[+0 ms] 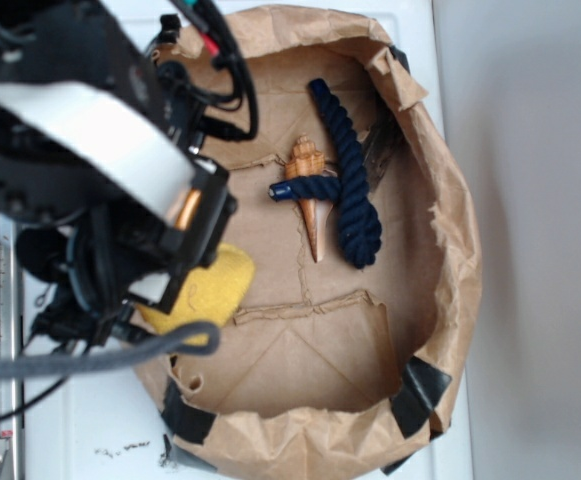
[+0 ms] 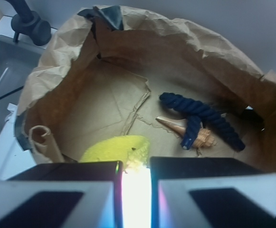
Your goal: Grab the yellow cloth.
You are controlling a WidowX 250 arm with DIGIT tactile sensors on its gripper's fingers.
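Note:
The yellow cloth (image 1: 218,288) lies on the floor of the brown paper bag at its left side, fuzzy and bright, partly under the arm. In the wrist view the yellow cloth (image 2: 113,148) sits just ahead of my fingers, and its near edge runs into the narrow gap between them. My gripper (image 2: 135,167) is shut on that edge, and the pinched strip glows bright. From the exterior view my gripper (image 1: 165,292) points down onto the cloth's left part, with its fingertips hidden by the black arm.
The crumpled brown paper bag (image 1: 455,210) forms a wall all round. A dark blue rope (image 1: 348,185) and a tan seashell (image 1: 308,195) lie right of the cloth. A curled paper flap (image 2: 42,140) stands at the left wall. A grey sink (image 2: 2,76) is beyond.

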